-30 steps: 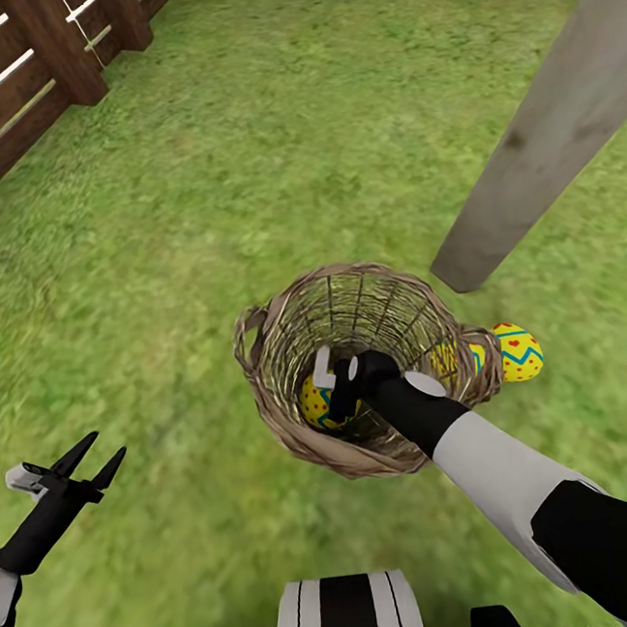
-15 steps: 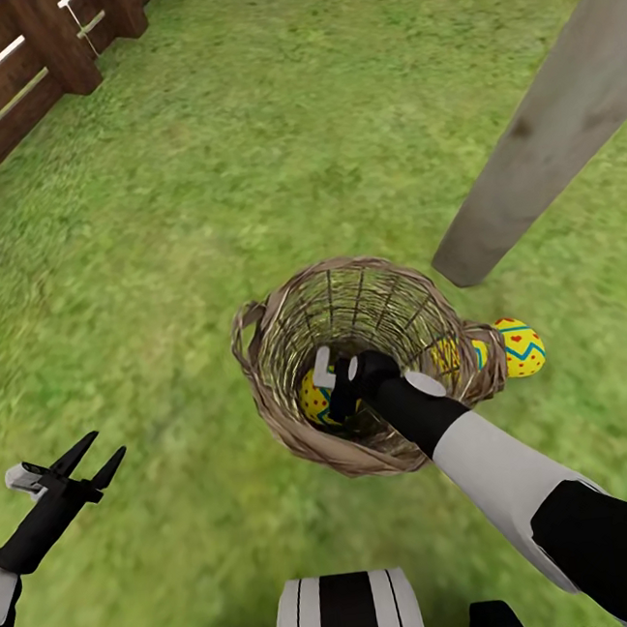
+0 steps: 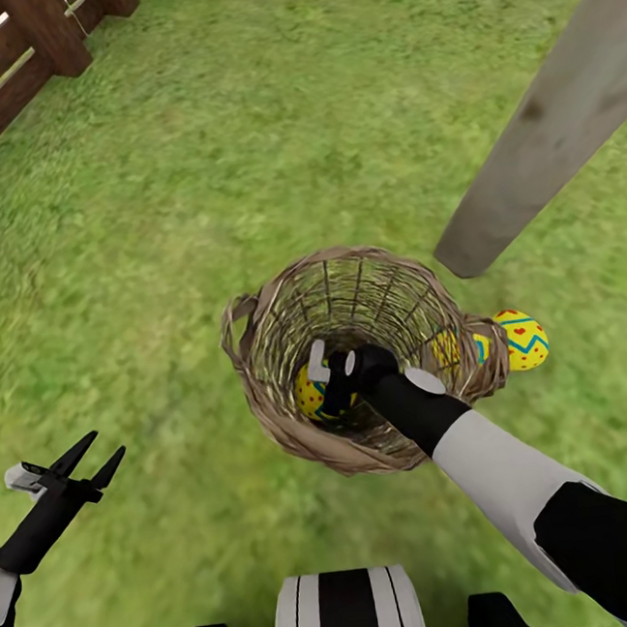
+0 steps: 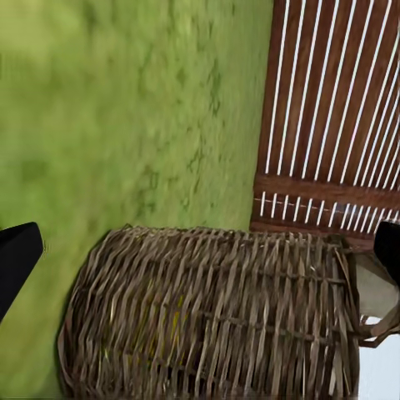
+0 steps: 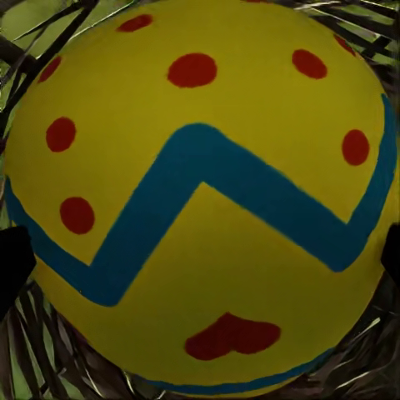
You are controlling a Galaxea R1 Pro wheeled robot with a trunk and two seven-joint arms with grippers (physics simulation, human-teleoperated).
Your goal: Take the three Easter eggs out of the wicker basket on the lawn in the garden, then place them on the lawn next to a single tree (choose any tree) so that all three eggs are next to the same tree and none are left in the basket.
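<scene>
The lawn (image 3: 236, 147) was wide, flat and green, and it covered the ground all around. A brown wooden fence (image 3: 3, 66) ran along the far left side. At the far right, the pale grey trunk of the tree (image 3: 545, 122) leaned up out of the grass.

The wicker basket (image 3: 279, 434) sat on the lawn in the middle, near the robot and just beside the foot of the tree. It stood upright, with its open top facing up. In the left wrist view its woven brown side (image 4: 208, 317) showed with the fence (image 4: 333, 108) behind it.

The right arm reached down into the basket from the near right. The right gripper (image 3: 336, 381) was low inside the basket, right at a yellow Easter egg (image 3: 308, 397) lying at the bottom. In the right wrist view this egg (image 5: 200, 200) sat between the two dark jaw tips, which stood apart at its sides. I could not tell if they touched it.

A second egg (image 3: 523, 338) lay on the grass just past the basket's right side, close to the tree. A third one (image 3: 446, 349) showed through the weave on the right; I could not tell if it was in or out.

The left gripper (image 3: 86, 456) hung over the grass at the near left, well apart from the basket. Its jaws were spread wide and held nothing.
</scene>
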